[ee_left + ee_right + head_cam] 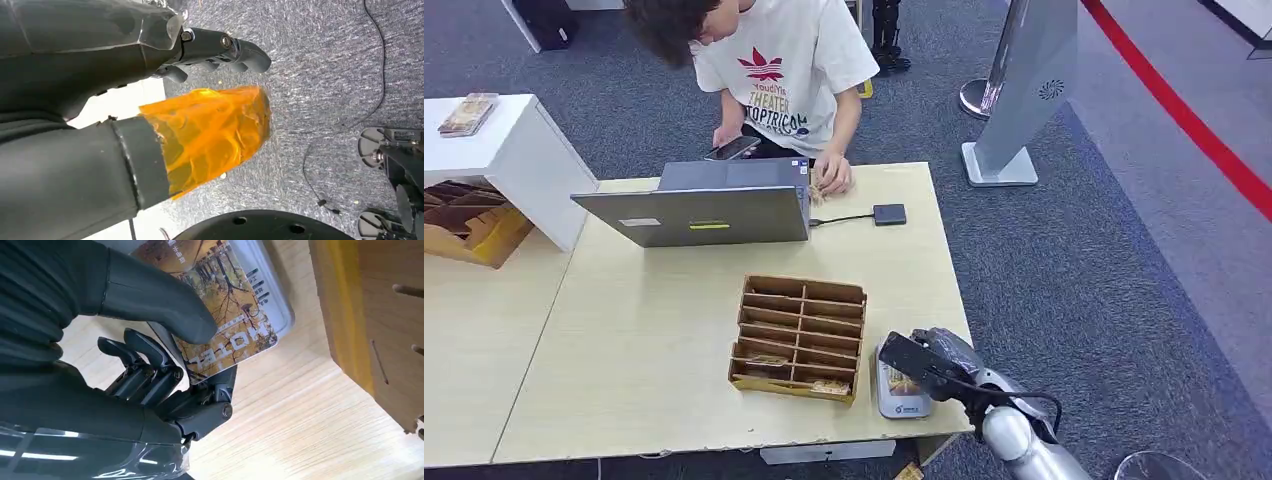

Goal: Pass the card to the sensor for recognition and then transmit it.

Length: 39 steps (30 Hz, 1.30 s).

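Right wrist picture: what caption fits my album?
Robot hand pinches a hotel card over the card reader.

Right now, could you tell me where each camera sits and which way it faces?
Head view: high on the body, looking down at the table, the organiser and a person; right hand shows.
Left wrist view: behind the left hand, facing the carpet.
Right wrist view: behind the right hand, facing the card.
Shared: head and right wrist views show the organiser.
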Each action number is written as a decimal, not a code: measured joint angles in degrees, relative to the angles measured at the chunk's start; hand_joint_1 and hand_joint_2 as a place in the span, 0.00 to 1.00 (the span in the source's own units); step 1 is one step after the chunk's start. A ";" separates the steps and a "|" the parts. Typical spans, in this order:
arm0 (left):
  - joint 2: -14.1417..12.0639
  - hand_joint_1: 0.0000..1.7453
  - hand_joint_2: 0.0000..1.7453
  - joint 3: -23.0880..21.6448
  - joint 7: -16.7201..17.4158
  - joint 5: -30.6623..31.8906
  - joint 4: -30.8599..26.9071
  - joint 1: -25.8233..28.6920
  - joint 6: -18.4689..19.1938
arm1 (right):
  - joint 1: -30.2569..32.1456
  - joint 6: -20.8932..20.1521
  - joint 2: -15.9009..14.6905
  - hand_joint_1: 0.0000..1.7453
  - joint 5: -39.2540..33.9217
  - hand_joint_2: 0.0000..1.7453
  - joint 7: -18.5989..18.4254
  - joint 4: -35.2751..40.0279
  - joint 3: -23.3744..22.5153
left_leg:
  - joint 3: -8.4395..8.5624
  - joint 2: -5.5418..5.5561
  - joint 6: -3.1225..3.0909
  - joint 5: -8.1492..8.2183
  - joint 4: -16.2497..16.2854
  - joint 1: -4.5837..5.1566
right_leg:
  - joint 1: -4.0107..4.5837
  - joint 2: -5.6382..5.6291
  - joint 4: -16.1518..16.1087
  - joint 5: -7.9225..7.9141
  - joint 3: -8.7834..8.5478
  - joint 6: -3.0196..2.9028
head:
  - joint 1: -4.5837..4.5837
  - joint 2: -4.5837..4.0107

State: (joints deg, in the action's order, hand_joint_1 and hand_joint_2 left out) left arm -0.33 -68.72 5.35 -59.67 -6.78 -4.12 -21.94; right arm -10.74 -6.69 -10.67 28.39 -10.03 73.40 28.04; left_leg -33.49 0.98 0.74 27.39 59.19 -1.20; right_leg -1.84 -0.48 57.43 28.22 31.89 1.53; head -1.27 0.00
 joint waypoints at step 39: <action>0.00 0.00 0.00 -0.09 1.38 -1.38 0.02 0.06 0.44 | 1.20 0.98 0.00 1.00 0.07 1.00 -0.35 1.03 -0.26 | 0.02 0.00 0.00 0.00 0.00 0.00 | 0.00 0.00 0.00 0.00 0.00 0.00 | 0.00 0.00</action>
State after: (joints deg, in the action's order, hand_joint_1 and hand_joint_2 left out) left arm -0.33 -68.81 6.73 -61.05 -6.75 -4.06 -21.51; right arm -9.55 -5.70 -10.67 28.46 -10.38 74.42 27.78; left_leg -33.47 0.97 0.74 27.39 59.19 -1.20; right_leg -1.84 -0.49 57.43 28.23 31.89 1.53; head -1.27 0.00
